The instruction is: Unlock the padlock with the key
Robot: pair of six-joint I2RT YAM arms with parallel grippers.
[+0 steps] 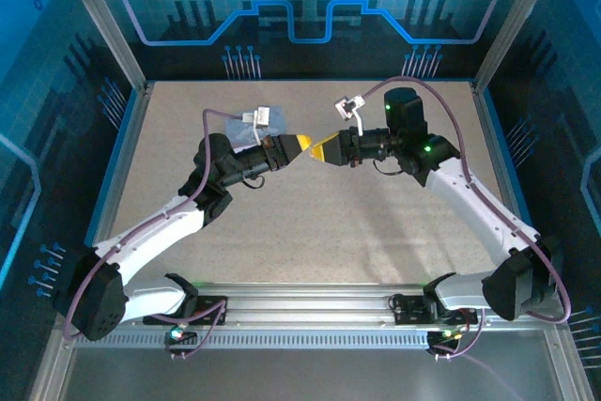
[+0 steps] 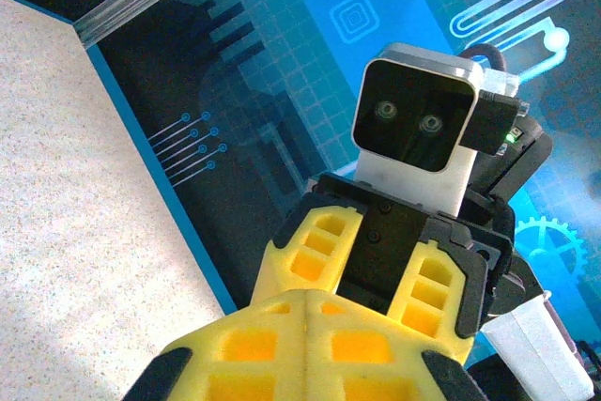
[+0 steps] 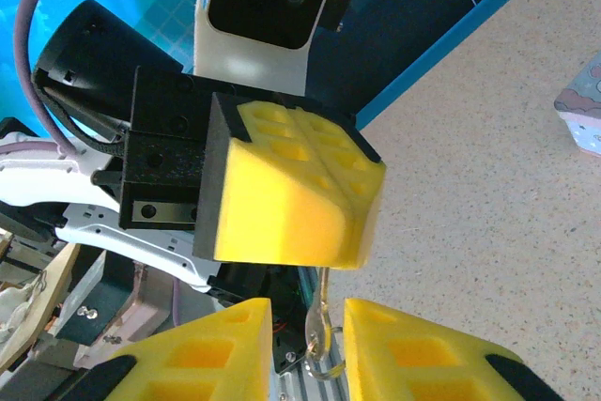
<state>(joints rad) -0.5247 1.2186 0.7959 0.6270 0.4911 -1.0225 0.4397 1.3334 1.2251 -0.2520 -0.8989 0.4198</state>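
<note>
My L hand (image 1: 302, 145) and R hand (image 1: 324, 149) meet tip to tip above the middle of the bench (image 1: 376, 232), a bit toward the far side, both up off the surface. L hand is clamped tight, its yellow fingers (image 2: 268, 312) pressed flat together w/ no gap. In the R wrist view a thin pale metal sliver hangs from their lower edge and ends in a small loop. As far as I can tell that's the key (image 3: 315, 331), pinched at its top by L hand. R hand is only narrowly parted. The key dangles in the gap btw its two fingers and doesn't seem to touch either. A pale tin (image 1: 261, 122) w/ a cartoon lid lies on the bench just beyond L wrist, far-left of centre, partly hidden by that arm.
</note>
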